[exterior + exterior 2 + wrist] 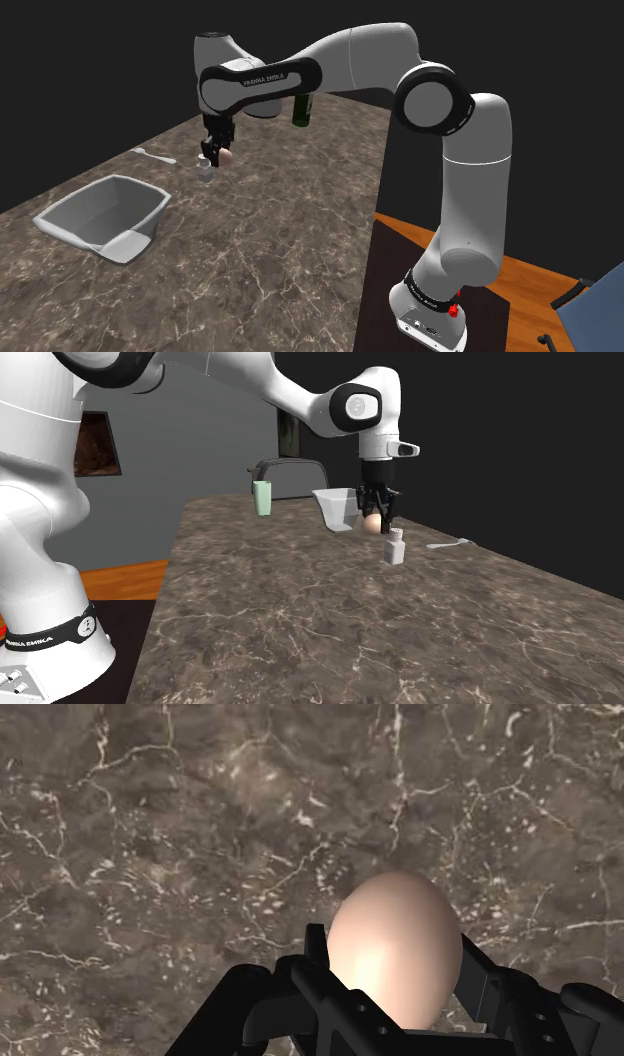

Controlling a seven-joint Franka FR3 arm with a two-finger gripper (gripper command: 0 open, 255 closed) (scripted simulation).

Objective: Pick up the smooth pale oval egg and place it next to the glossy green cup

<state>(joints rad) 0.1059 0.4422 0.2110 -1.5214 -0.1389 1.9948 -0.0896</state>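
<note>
My black gripper point(218, 148) is shut on a pale, smooth egg point(227, 156) and holds it a little above the brown marble counter point(280, 240). In the wrist view the egg point(395, 944) sits clasped between the two fingers point(316, 956) of the gripper point(392, 969), with veined counter behind it. From the second exterior view the egg point(372, 523) hangs under the gripper point(376, 510). The green cup point(301, 110) is the pale green cup point(262, 499) in the second exterior view, well to the left of the egg.
A small white bottle point(205, 172) point(394, 547) stands just below and beside the egg. A white spoon point(155, 155) point(450, 543) lies nearby. A grey tub point(105, 215) point(335, 508) sits on the counter. A grey chair back rises behind the cup.
</note>
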